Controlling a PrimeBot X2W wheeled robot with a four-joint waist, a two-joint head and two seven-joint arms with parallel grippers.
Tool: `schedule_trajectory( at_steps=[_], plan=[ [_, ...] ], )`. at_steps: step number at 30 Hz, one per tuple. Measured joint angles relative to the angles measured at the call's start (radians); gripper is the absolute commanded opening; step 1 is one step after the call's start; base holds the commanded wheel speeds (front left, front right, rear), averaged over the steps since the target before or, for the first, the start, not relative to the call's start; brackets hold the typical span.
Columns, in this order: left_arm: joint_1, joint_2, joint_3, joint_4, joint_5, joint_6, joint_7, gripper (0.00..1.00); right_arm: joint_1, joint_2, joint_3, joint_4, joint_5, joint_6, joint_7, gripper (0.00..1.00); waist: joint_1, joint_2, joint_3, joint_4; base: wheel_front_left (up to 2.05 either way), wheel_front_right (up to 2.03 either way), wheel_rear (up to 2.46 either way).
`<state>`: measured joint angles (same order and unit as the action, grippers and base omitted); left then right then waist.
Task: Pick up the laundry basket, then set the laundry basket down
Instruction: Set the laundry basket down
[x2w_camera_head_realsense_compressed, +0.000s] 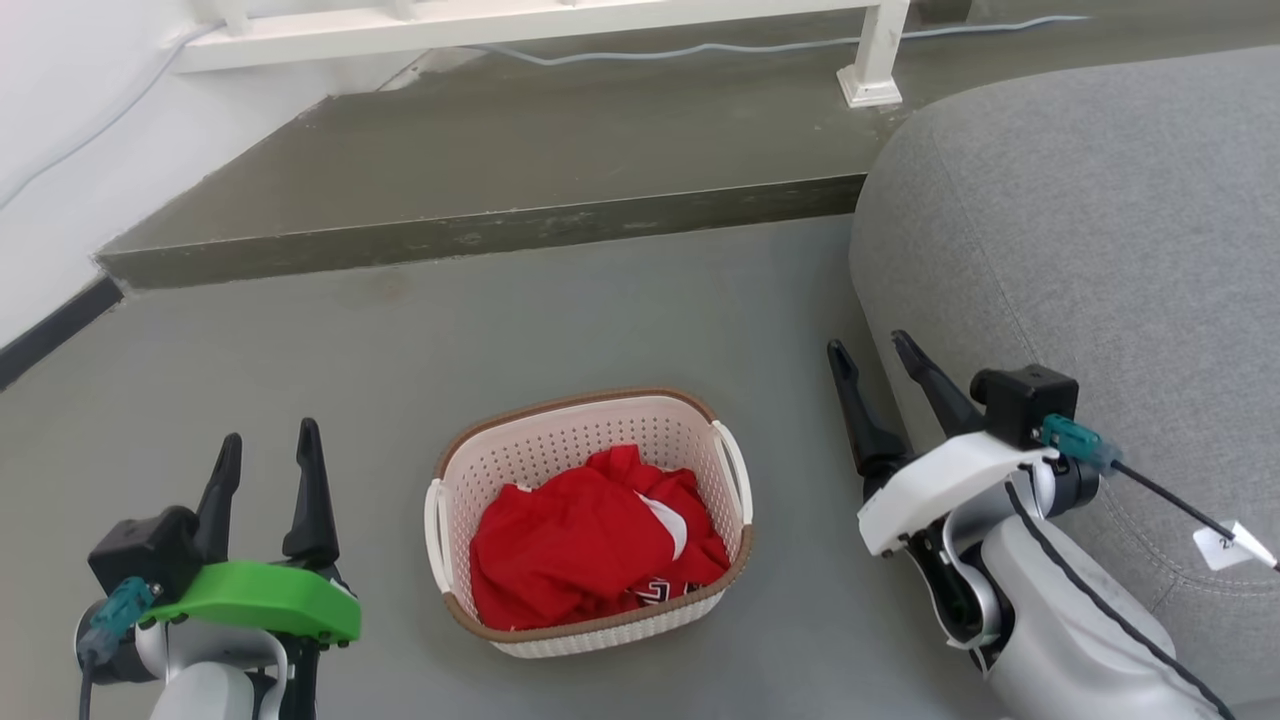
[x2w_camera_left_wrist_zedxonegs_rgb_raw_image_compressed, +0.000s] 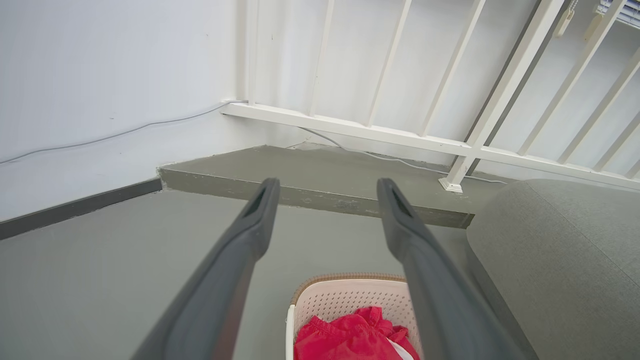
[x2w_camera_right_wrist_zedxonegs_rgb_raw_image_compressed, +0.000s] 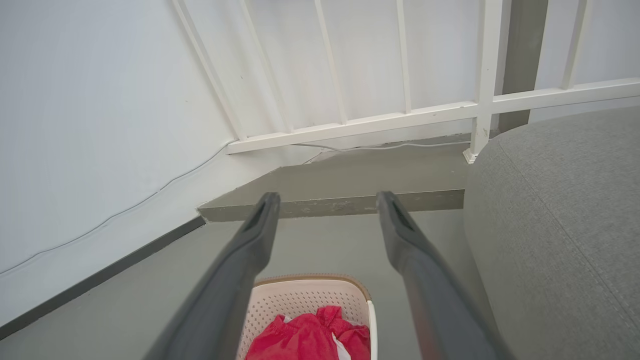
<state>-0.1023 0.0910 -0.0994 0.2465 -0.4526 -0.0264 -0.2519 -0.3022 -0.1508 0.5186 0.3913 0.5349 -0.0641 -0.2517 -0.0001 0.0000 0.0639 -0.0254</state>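
Sitting upright on the grey concrete floor (x2w_camera_head_realsense_compressed: 600, 300), the small cream-white perforated plastic laundry basket (x2w_camera_head_realsense_compressed: 580, 440) has a brown woven-look rim and two white loop handles. It is well short of the floor's far edge at the raised grey step (x2w_camera_head_realsense_compressed: 480, 235). A crumpled red fabric garment (x2w_camera_head_realsense_compressed: 580, 540) with white trim lies inside it. The left gripper (x2w_camera_head_realsense_compressed: 270, 433), green-collared with two long dark fingers, hangs over the floor left of the basket, apart from it, jaws parted with nothing between them. The right gripper (x2w_camera_head_realsense_compressed: 868, 343), white-collared, is right of the basket and just beside the rounded grey fabric sofa (x2w_camera_head_realsense_compressed: 1100, 220); its jaws are also spread and empty. Left wrist view: the gripper (x2w_camera_left_wrist_zedxonegs_rgb_raw_image_compressed: 327, 182) fingers are wide apart, the basket (x2w_camera_left_wrist_zedxonegs_rgb_raw_image_compressed: 350, 295) low between them. Right wrist view: the same spread for that gripper (x2w_camera_right_wrist_zedxonegs_rgb_raw_image_compressed: 328, 195), the basket (x2w_camera_right_wrist_zedxonegs_rgb_raw_image_compressed: 305, 295) at the bottom, partly behind one finger. A white railing (x2w_camera_head_realsense_compressed: 500, 25) runs along the back of the step.
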Motion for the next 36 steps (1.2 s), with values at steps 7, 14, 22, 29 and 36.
schedule_trajectory(
  at_steps=[7, 14, 22, 29, 36],
  plan=[
    [0.024, -0.007, 0.014, -0.022, 0.031, 0.000, 0.000, 1.00, 0.044, 0.012, -0.026, -0.031, -0.037, 0.000, 0.000, 1.00, 0.0000, 0.0000, -0.012, 0.002, 0.00, 0.00, 0.00],
    [0.042, -0.018, 0.026, -0.027, 0.044, -0.002, 0.000, 1.00, 0.080, 0.019, -0.046, -0.044, -0.058, 0.002, 0.000, 1.00, 0.0000, 0.0000, -0.022, 0.001, 0.00, 0.00, 0.00],
    [0.057, -0.029, 0.031, -0.029, 0.053, -0.018, 0.000, 1.00, 0.108, 0.024, -0.061, -0.052, -0.075, 0.014, 0.000, 1.00, 0.0000, 0.0000, -0.026, 0.000, 0.00, 0.00, 0.00],
    [0.062, -0.036, 0.038, -0.032, 0.060, -0.019, 0.000, 1.00, 0.122, 0.029, -0.073, -0.057, -0.096, 0.024, 0.000, 1.00, 0.0000, 0.0000, -0.024, 0.001, 0.00, 0.00, 0.00],
    [0.062, -0.039, 0.048, -0.035, 0.061, -0.031, 0.000, 1.00, 0.130, 0.034, -0.086, -0.057, -0.106, 0.036, 0.000, 1.00, 0.0000, 0.0000, -0.020, 0.003, 0.00, 0.00, 0.00]
  ],
)
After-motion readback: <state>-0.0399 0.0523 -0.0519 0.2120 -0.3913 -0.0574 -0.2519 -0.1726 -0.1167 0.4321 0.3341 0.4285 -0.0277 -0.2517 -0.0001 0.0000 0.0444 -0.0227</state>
